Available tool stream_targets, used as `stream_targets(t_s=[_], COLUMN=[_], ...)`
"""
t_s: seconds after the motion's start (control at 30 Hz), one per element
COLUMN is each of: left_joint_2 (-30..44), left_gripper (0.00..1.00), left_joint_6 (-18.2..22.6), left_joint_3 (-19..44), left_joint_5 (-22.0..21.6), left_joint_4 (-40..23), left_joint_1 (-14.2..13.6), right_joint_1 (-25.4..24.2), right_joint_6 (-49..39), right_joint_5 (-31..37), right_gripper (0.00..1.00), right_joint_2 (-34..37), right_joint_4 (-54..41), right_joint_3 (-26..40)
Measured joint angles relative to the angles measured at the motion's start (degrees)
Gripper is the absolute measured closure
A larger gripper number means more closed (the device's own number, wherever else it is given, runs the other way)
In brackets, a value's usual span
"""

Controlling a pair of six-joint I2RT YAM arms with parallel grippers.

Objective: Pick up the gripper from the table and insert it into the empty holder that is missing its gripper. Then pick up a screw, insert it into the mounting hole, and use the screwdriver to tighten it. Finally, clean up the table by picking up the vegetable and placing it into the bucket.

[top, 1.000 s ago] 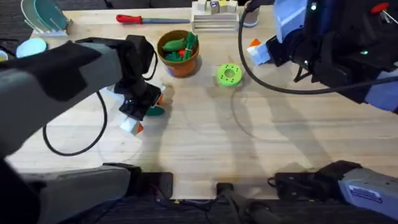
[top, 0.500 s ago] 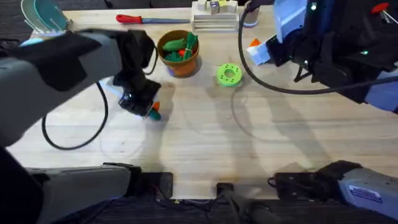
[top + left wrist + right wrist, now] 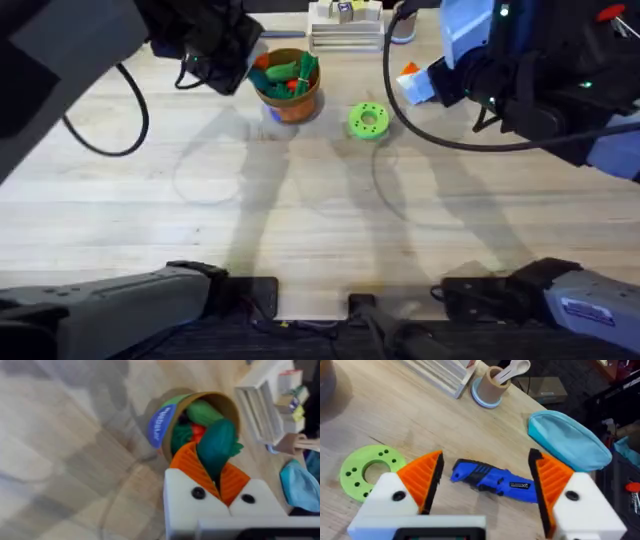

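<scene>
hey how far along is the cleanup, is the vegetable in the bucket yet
Not yet, but close. In hand: the left gripper is shut on the teal vegetable and holds it just by the bucket, which already contains other toy vegetables. Left to do: release it inside. The right gripper hangs open above the blue screwdriver lying on the table. The fitting and screwing steps can't be judged here.

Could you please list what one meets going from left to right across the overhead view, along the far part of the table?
left gripper holding the vegetable → bucket → lime-green disc → right gripper
</scene>
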Motion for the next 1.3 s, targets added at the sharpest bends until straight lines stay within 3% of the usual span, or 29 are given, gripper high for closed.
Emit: stream_targets(t_s=[0.3, 0.5, 0.67, 0.73, 0.9, 0.97, 1.13, 1.3], left_joint_2=[1.5, 5.0, 7.8, 8.2, 8.2, 8.2, 8.2, 8.2], left_gripper=[0.973, 0.695, 0.591, 0.486, 0.102, 0.012, 0.006, 0.006], left_joint_6=[5.3, 5.9, 6.1, 6.1, 6.2, 6.2, 7.4, 15.7], left_joint_3=[0.0, 0.0, 0.0, 0.0, 0.0, 0.0, 0.3, 4.9], left_joint_5=[0.3, 0.4, 0.5, 0.6, 0.9, 1.2, 3.8, 9.0], left_joint_4=[9.4, 9.8, 9.8, 9.9, 10.5, 11.1, 11.1, 9.1], left_joint_1=[-0.7, -0.7, -0.7, -0.7, -0.7, -0.7, -0.7, -0.7], right_joint_1=[0.0, 0.0, 0.0, 0.0, 0.0, 0.0, 0.0, 0.0], right_joint_6=[0.0, 0.0, 0.0, 0.0, 0.0, 0.0, 1.4, 5.8], right_joint_5=[0.0, 0.0, 0.0, 0.0, 0.0, 0.0, 0.0, 0.0], right_gripper=[0.01, 0.009, 0.009, 0.008, 0.01, 0.009, 0.01, 0.01], right_joint_2=[0.0, 0.0, 0.0, 0.0, 0.0, 0.0, -0.1, -4.8], right_joint_4=[0.0, 0.0, 0.0, 0.0, -0.4, -0.5, -0.5, -1.3], right_joint_3=[0.0, 0.0, 0.0, 0.0, 0.0, 0.0, 0.0, -0.2])
